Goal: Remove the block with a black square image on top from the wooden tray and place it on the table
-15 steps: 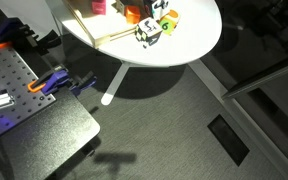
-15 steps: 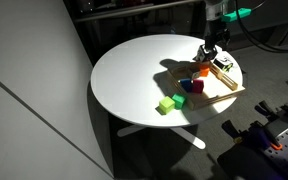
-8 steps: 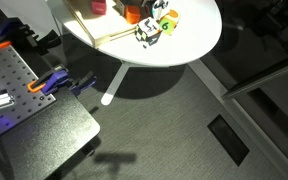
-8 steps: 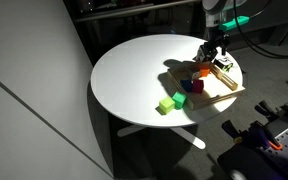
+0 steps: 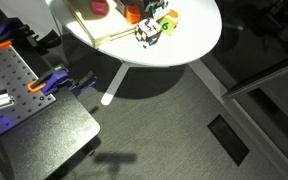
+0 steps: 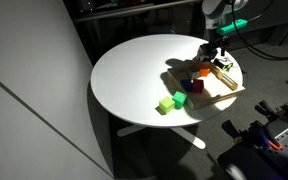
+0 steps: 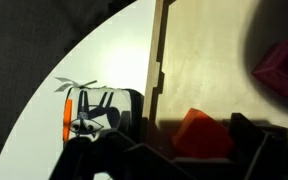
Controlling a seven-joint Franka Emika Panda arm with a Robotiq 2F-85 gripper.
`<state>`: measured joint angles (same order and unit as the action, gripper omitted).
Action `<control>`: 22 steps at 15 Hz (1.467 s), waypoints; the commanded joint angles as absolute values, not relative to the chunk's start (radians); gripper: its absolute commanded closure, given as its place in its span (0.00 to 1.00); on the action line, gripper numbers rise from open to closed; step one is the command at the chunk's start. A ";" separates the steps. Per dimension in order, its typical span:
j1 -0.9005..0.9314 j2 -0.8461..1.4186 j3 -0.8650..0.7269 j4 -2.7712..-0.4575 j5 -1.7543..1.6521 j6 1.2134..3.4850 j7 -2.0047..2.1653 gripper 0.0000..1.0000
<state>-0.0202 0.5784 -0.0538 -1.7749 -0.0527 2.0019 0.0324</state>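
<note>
Wood fills the right of the wrist view: that's the wooden tray (image 7: 214, 60), its low rim running top to bottom, with the white table (image 7: 94, 60) off to the left. And look where the block (image 7: 102, 112) sits: on the white side, just beside the rim and outside it, a pale face with black marks turned up and an orange side next to it. I can't make out a clean black square from here. The gripper (image 6: 213, 50) hangs above the far end of the tray in an exterior view. In the wrist view its dark fingers (image 7: 109, 160) look spread apart with nothing pinched between them, though the bottom of that picture is murky. Here's the relation that matters: the block lies to the left of the tool across the rim, while straight under the tool sits the orange cube (image 7: 196, 130), inside the tray. A pink-red block (image 7: 281, 62) lies further right, and a yellow-green cube (image 6: 167, 104) waits out on the table, well apart. A cube has no long axis, so approach angle hardly counts. I'd call the job close to done, needing only a clean retreat upward. No brand, label or readable writing anywhere; the block's marks read as a drawing, not letters.
</note>
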 commanded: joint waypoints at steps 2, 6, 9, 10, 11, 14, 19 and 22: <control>-0.010 0.599 -0.076 -1.719 -0.083 2.010 0.090 0.00; -0.013 0.613 -0.084 -1.686 -0.089 2.006 0.108 0.00; -0.014 0.641 -0.090 -1.653 -0.093 2.002 0.118 0.00; -0.014 0.651 -0.092 -1.642 -0.094 2.000 0.121 0.00; -0.014 0.661 -0.094 -1.631 -0.095 1.999 0.123 0.00; -0.015 0.696 -0.103 -1.585 -0.096 1.992 0.131 0.00; -0.014 0.726 -0.115 -1.515 -0.092 1.978 0.156 0.00; -0.008 0.711 -0.111 -1.512 -0.091 1.983 0.159 0.00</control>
